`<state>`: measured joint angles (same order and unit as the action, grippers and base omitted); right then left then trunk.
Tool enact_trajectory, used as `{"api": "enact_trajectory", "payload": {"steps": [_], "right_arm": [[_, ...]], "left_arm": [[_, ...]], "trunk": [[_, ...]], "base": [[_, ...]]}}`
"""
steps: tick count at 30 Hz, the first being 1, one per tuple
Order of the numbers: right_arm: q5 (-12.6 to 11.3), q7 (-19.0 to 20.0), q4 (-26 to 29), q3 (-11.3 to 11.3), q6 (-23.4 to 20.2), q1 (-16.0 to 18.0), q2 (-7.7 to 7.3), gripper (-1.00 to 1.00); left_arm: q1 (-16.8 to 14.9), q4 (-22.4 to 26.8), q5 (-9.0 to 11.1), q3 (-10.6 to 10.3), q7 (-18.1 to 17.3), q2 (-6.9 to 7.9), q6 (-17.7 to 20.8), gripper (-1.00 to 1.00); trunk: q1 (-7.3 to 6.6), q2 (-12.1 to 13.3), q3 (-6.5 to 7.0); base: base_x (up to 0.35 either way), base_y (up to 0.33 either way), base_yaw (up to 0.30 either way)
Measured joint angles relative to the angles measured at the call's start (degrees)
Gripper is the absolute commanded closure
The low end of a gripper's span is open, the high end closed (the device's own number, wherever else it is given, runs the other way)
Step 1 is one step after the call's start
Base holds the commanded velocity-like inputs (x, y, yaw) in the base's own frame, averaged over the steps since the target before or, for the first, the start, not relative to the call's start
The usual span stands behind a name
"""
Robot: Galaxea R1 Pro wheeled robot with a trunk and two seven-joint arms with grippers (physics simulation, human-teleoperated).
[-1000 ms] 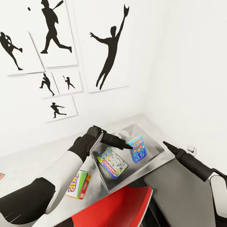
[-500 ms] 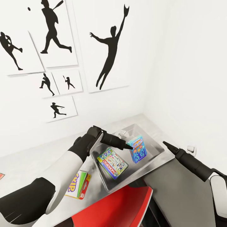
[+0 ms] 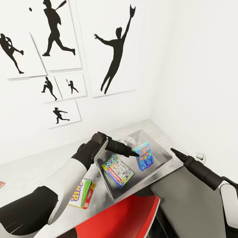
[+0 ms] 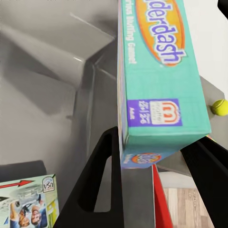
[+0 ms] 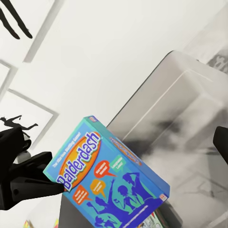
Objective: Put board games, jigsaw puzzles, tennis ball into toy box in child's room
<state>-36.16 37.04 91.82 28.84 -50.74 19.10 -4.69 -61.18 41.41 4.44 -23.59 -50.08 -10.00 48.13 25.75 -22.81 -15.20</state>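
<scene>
The left gripper (image 3: 136,154) clamps the small blue board game (image 3: 144,156) upright over the toy box (image 3: 164,155) (Monopoly box (image 3: 117,171) inside); right gripper's (image 3: 172,151) spread unclear.

Six black baseball silhouette pictures (image 3: 112,49) on white wall ahead of me. Red chair seat (image 3: 125,218) near, below worktop edge (image 3: 26,172). White wall socket (image 3: 199,156) at right.

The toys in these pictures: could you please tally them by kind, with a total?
Board games: 3 — Monopoly in the toy box, Balderdash in the left tool over it, Skip-Bo on the table.
Tennis balls: 1.
Total: 4
</scene>
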Motion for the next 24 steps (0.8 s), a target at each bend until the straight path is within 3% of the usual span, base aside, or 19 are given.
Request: {"api": "enact_trajectory", "payload": {"steps": [3, 4, 13, 24], "right_arm": [[0.0, 0.0, 0.0, 0.0, 0.0, 0.0, 0.02, -1.0], [0.0, 0.0, 0.0, 0.0, 0.0, 0.0, 0.03, -1.0], [0.0, 0.0, 0.0, 0.0, 0.0, 0.0, 0.03, -1.0], [0.0, 0.0, 0.0, 0.0, 0.0, 0.0, 0.03, -1.0]], "left_arm": [[0.0, 0.0, 0.0, 0.0, 0.0, 0.0, 0.0, 1.0], [0.0, 0.0, 0.0, 0.0, 0.0, 0.0, -0.2, -1.0], [0.0, -0.1, 0.2, 0.0, 3.1, 0.0, -2.2, -1.0], [0.1, -0.1, 0.2, 0.0, 3.5, 0.0, -2.3, -1.0]], "trunk": [[0.0, 0.0, 0.0], [0.0, 0.0, 0.0], [0.0, 0.0, 0.0], [0.0, 0.0, 0.0]], "base": [[0.0, 0.0, 0.0], [0.0, 0.0, 0.0], [0.0, 0.0, 0.0], [0.0, 0.0, 0.0]]}}
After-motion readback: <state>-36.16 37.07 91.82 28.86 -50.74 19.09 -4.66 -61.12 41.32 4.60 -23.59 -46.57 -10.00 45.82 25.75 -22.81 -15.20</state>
